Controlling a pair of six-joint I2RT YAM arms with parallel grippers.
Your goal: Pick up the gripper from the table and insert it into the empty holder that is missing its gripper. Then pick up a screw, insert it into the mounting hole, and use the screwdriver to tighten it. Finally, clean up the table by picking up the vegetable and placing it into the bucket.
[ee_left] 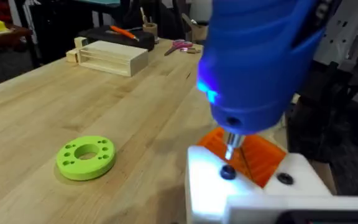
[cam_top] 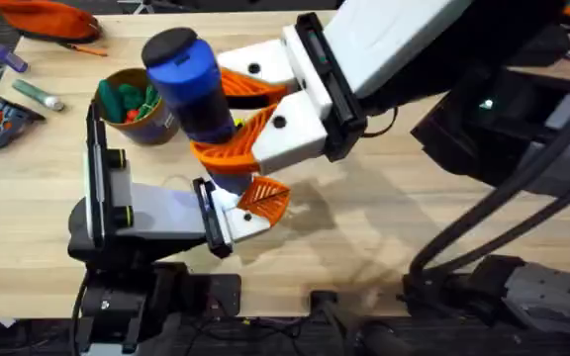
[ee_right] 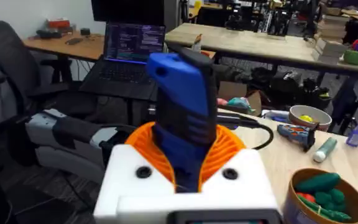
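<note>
— Any writing you can read?
— None I can make out; the laptop screen (ee_right: 133,42) behind is too small.
— Your right claw (cam_top: 228,117)?
— Its orange pads are clamped on the screwdriver (cam_top: 191,81), held upright. From my left wrist I see the metal bit (ee_left: 232,145) just above a dark screw (ee_left: 227,172) in the holder (ee_left: 253,186), with a blue light glowing on the body.
— Left claw (cam_top: 255,205)?
— Low on the bench (cam_top: 384,218) under the tool; it is shut.
— The bucket (cam_top: 139,121)?
— Far left, green and orange toys inside. The left wrist also gives a green disc (ee_left: 86,157).
</note>
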